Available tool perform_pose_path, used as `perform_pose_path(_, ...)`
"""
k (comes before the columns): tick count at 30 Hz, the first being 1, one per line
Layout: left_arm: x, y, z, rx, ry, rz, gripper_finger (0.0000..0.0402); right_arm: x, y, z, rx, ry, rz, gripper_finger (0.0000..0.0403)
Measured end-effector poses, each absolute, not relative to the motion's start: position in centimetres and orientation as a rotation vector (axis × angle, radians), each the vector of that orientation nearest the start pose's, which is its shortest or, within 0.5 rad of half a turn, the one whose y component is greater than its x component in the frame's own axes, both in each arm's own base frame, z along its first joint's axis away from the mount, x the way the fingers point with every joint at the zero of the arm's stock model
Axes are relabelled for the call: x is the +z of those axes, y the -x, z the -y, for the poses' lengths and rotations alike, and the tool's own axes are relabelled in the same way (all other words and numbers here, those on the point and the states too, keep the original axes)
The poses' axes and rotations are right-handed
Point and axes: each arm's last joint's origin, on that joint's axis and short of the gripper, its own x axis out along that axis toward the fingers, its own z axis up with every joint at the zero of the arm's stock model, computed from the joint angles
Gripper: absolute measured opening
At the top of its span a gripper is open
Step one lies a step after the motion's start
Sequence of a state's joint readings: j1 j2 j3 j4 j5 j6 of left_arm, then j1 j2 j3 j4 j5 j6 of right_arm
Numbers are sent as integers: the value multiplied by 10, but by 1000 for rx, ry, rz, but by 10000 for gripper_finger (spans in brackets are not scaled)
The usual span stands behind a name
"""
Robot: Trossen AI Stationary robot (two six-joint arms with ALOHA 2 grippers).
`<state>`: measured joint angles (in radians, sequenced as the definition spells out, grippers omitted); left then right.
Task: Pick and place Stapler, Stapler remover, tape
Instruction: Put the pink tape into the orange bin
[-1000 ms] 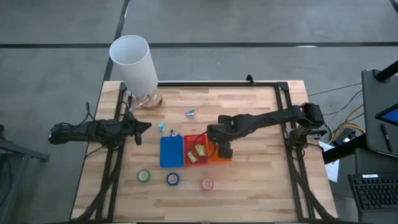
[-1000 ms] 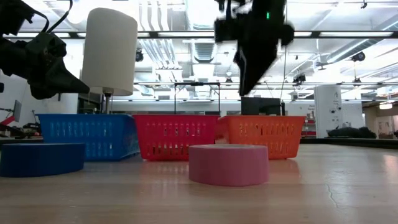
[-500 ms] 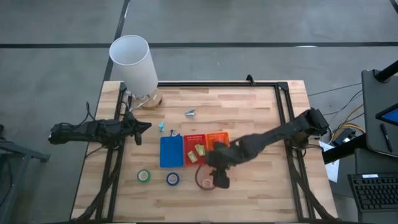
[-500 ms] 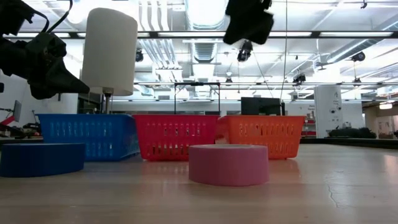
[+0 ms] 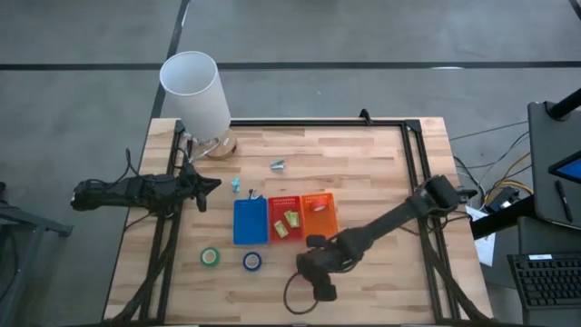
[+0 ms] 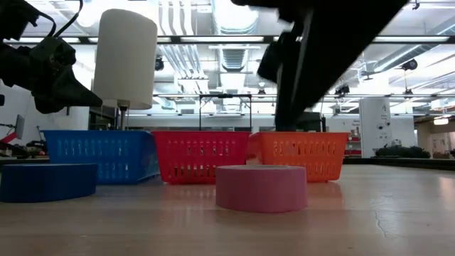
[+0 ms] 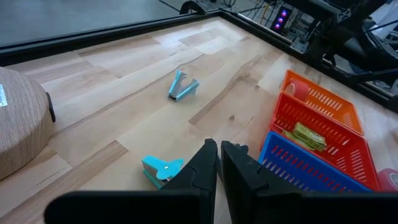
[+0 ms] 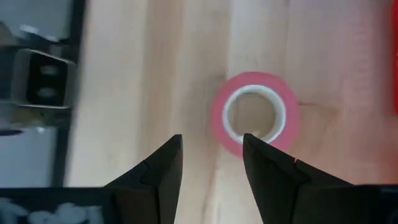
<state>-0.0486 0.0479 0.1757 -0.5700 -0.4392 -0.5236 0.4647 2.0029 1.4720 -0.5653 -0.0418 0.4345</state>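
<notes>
The pink tape roll (image 8: 255, 115) lies flat on the wood, just ahead of my open right gripper (image 8: 211, 152), which hovers above it pointing down. In the low view the pink roll (image 6: 261, 188) stands in front of the baskets; in the high view the right gripper (image 5: 320, 287) hides it. The green roll (image 5: 210, 257) and the blue roll (image 5: 252, 262) lie flat near the table's near edge. A light-blue stapler remover (image 7: 183, 87) and a small light-blue stapler (image 7: 161, 168) lie on the table. My shut left gripper (image 7: 217, 163) waits at the table's left, touching nothing.
Blue (image 5: 250, 221), red (image 5: 285, 218) and orange (image 5: 320, 214) baskets stand side by side mid-table; the red one holds yellow-green blocks (image 7: 308, 134). A white lamp (image 5: 193, 91) stands at the far left corner. A black cable loop (image 5: 292, 292) hangs by the right gripper.
My right gripper has swung from above the orange basket toward the table's near edge and now stands over the pink tape roll. The roll has stayed where it was.
</notes>
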Motion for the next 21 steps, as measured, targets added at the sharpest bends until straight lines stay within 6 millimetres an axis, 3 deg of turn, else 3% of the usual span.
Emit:
perform_pose_path(12, 167, -77, -9, 486, 402, -320, 26, 147, -398, -201, 251, -46, -1237, 163)
perform_pose_path(21, 167, -77, -9, 487, 402, -320, 26, 153, -404, -202, 296, -90, -1258, 73)
